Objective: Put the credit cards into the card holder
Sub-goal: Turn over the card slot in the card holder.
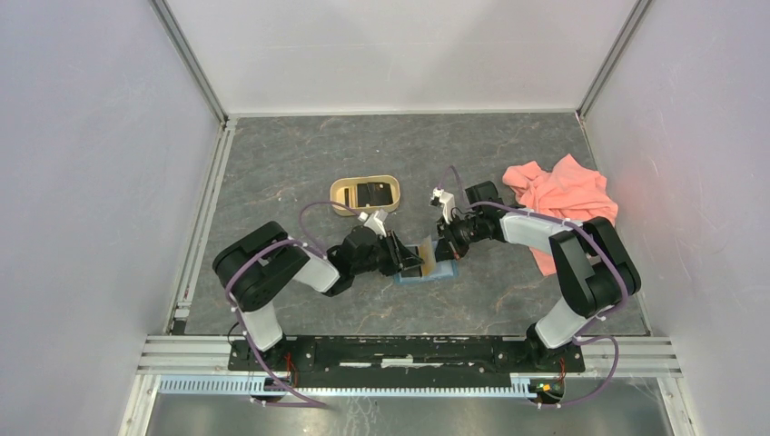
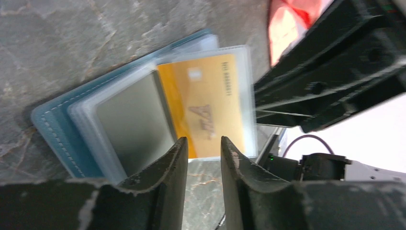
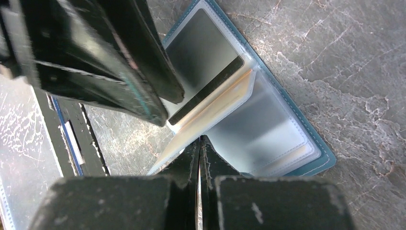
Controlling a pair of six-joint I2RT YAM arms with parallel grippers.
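Left claw [image 2: 203, 141] stood apart beside the gold card [image 2: 206, 105] lodged in the card holder [image 2: 48, 124]. Right claw [image 3: 198, 142] was clamped on its raised clear sleeve [image 3: 210, 120].

Top cam: high, well back from card holder [image 1: 436, 272], looks down on whole desk [image 1: 300, 163]. Wrist cams: v. close, facing card holder from opp. sides; all three share it.

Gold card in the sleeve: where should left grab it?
Probably its near edge, edge-on from the left arm's side: the gold card stands tilted in the clear sleeve, that edge facing the open left gripper, while the right gripper pinches the sleeve.
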